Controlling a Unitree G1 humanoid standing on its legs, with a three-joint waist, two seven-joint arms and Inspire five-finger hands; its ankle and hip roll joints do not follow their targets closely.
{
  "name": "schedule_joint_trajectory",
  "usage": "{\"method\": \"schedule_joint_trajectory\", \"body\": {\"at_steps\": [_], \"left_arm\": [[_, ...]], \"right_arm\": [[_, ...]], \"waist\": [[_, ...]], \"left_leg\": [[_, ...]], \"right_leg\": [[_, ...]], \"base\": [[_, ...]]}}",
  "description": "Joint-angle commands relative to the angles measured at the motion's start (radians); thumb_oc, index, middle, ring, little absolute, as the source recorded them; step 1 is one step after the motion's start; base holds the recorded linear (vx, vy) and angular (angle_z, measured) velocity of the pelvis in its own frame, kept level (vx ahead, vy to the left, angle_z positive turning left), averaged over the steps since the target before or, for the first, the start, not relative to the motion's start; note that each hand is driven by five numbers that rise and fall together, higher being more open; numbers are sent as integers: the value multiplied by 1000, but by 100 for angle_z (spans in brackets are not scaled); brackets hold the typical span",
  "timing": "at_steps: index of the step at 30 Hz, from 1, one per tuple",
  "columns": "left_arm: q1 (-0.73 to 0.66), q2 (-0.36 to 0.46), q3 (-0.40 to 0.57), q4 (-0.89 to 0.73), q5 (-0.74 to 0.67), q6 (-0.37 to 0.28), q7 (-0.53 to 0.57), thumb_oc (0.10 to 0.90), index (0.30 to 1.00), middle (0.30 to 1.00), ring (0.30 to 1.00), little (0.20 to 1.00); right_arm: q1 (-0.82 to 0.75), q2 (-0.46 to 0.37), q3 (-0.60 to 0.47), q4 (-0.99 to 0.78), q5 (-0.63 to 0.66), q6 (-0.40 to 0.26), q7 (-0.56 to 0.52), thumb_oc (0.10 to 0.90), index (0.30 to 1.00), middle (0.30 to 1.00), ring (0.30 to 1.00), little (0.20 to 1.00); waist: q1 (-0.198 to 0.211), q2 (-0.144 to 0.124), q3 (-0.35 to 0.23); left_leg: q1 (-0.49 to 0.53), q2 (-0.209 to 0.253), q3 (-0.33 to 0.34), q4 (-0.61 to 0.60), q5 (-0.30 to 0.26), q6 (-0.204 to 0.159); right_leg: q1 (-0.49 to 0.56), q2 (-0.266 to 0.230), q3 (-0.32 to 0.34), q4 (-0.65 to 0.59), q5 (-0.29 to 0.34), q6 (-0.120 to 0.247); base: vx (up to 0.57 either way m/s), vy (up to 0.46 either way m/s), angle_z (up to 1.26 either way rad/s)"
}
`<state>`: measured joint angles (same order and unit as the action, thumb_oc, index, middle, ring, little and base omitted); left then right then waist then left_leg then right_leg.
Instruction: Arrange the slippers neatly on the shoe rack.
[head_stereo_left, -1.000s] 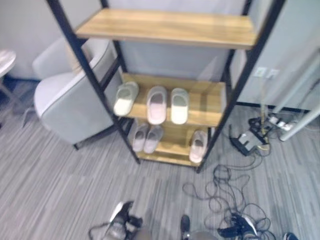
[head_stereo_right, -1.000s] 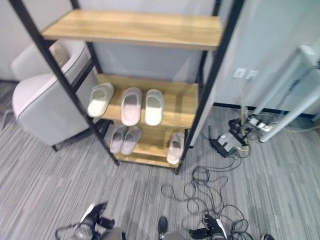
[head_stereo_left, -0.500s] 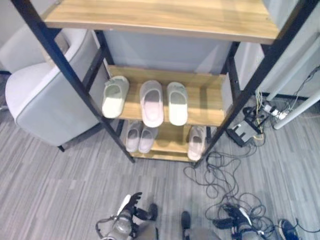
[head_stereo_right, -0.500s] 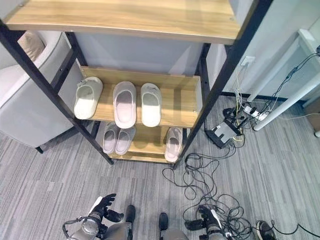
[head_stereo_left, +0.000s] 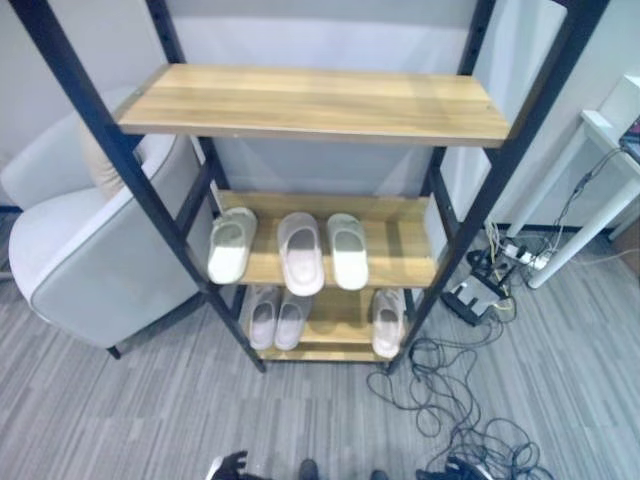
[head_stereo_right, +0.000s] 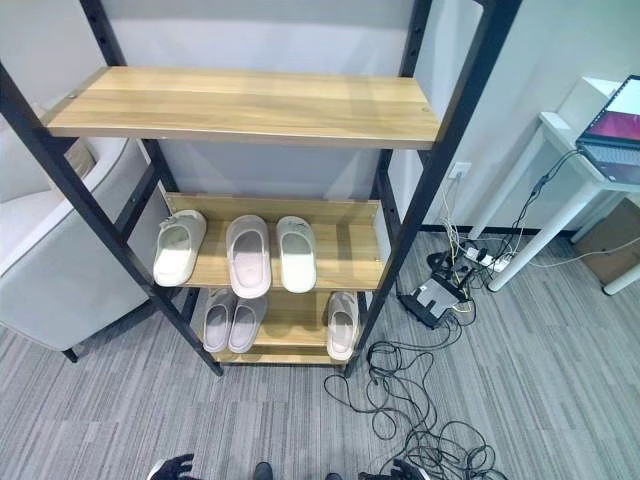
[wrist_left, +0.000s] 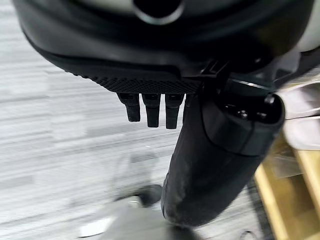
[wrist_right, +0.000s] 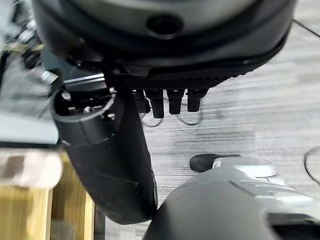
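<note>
The shoe rack (head_stereo_left: 310, 105) has a black frame and wooden shelves. Its middle shelf holds three slippers side by side: a pale green slipper (head_stereo_left: 232, 245) on the left, a pink slipper (head_stereo_left: 300, 252) in the middle and a whitish slipper (head_stereo_left: 347, 250) on the right. On the bottom shelf lies a pink pair (head_stereo_left: 275, 317), and a single pink slipper (head_stereo_left: 388, 320) rests by the right post. My left hand (wrist_left: 210, 165) and right hand (wrist_right: 110, 160) hang low over the carpet with fingers relaxed, both empty. The left hand (head_stereo_right: 172, 467) also peeks in at the lower edge of the right eye view.
A grey armchair (head_stereo_left: 90, 260) stands against the rack's left side. Loose cables (head_stereo_left: 440, 400) and a power adapter (head_stereo_left: 470, 297) lie on the carpet right of the rack. A white table (head_stereo_right: 580, 150) with a laptop (head_stereo_right: 615, 125) is at the far right.
The camera has pulled back and tilted up, so more of the rack now shows. Both hands sit lower at the frame's edge. The slippers have not moved.
</note>
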<state>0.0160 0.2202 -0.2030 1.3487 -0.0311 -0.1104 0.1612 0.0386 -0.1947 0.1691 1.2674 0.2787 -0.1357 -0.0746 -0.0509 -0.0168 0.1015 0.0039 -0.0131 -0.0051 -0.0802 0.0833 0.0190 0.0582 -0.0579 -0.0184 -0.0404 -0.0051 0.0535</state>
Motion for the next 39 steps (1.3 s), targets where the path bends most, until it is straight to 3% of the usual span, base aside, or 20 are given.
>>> {"method": "schedule_joint_trajectory", "body": {"at_steps": [1,4,5,6,7,8,11,14,18,21,24,27,30,32,34,39], "left_arm": [[-59,-29,-24,34,26,-12,-10,800,900,900,900,900],[-97,-27,-43,-21,5,-26,11,800,900,900,900,900],[-98,-27,-42,-21,5,-26,11,800,900,900,900,900],[-117,-25,-51,-71,-21,-42,32,800,900,900,900,900],[-118,-28,-54,-96,-30,-43,38,800,900,900,900,900],[-117,-27,-54,-96,-30,-43,38,800,900,900,900,900],[-131,-26,-74,-83,-16,-41,49,800,900,900,900,900],[-128,-27,-66,-53,-3,-34,51,800,900,900,900,900],[-115,-20,-72,-18,37,-26,39,800,900,900,900,900],[-123,-7,-77,-8,61,-17,27,800,900,900,900,900],[-135,-1,-83,-15,64,-14,32,800,900,900,900,900],[-143,1,-105,-46,72,-22,40,800,900,900,900,900],[-153,9,-102,-73,62,-28,43,800,900,900,900,900],[-166,13,-107,-112,49,-44,51,800,900,900,900,900],[-179,17,-133,-203,46,-61,64,800,900,900,900,900],[-138,1,-170,-322,36,-68,15,800,900,900,900,900]], "right_arm": [[0,-45,1,-3,1,-4,-6,800,900,900,900,900],[-11,-49,26,-2,-33,0,-21,800,900,900,900,900],[-11,-49,26,-2,-33,0,-21,800,900,900,900,900],[-9,-51,37,-2,-34,0,-29,800,900,900,900,900],[-4,-53,36,-8,-26,-4,-30,800,900,900,900,900],[-4,-53,36,-8,-26,-4,-30,800,900,900,900,900],[-18,-62,46,-16,-33,-1,-39,800,900,900,900,900],[-22,-59,44,-20,-41,1,-41,800,900,900,900,900],[-29,-55,46,-9,-51,8,-28,800,900,900,900,900],[-41,-46,56,-18,-68,12,-13,800,900,900,900,900],[-57,-41,53,-33,-62,18,-9,800,900,900,900,900],[-48,-35,60,-40,-62,15,-9,800,900,900,900,900],[-37,-33,70,-32,-67,16,-6,800,900,900,900,900],[-35,-33,72,-21,-70,17,-8,800,900,900,900,900],[-25,-33,58,0,-57,18,-12,800,900,900,900,900],[-19,-54,58,15,-80,25,-12,800,900,900,900,900]], "waist": [[14,21,75],[18,-2,120],[17,-1,120],[27,-11,126],[38,-8,114],[38,-9,115],[68,-11,116],[72,-17,97],[75,-32,63],[81,-35,60],[68,-18,83],[45,11,96],[41,12,97],[40,8,97],[36,-10,96],[59,-15,56]], "left_leg": [[4,-7,47,214,-196,-55],[-107,29,91,403,-158,-84],[-110,30,90,407,-160,-84],[-135,52,122,380,-172,-69],[-131,65,130,275,-148,-59],[-127,63,131,270,-146,-59],[-170,81,84,138,-45,-78],[-151,79,81,91,-24,-82],[-123,58,85,109,-52,-62],[-97,39,97,125,-90,-31],[-39,12,109,131,-123,10],[17,11,78,115,-137,25],[33,12,64,111,-144,24],[40,12,45,108,-153,15],[38,-8,9,136,-171,11],[48,-1,-13,103,-156,-2]], "right_leg": [[-58,14,-54,125,-99,34],[-31,2,-81,125,-118,7],[-32,3,-82,125,-118,7],[-6,-5,-111,114,-129,5],[10,0,-124,93,-127,14],[12,-1,-124,92,-127,14],[53,8,-119,64,-135,19],[81,4,-117,52,-140,28],[86,-32,-102,81,-136,55],[45,-58,-91,211,-129,82],[-40,-110,-96,417,8,119],[-122,-97,-86,503,17,89],[-138,-91,-92,428,0,85],[-130,-93,-100,304,-19,84],[-97,-64,12,142,-15,98],[-22,-66,-1,40,-4,88]], "base": [[-57,-30,3],[-72,-40,22],[21,-14,47],[145,62,53],[149,62,54],[179,102,54],[175,111,34],[229,158,2],[236,203,-7],[149,218,-15],[112,215,-15],[131,148,-9],[86,-5,9],[78,-76,13],[88,-128,29],[38,-103,50]]}}
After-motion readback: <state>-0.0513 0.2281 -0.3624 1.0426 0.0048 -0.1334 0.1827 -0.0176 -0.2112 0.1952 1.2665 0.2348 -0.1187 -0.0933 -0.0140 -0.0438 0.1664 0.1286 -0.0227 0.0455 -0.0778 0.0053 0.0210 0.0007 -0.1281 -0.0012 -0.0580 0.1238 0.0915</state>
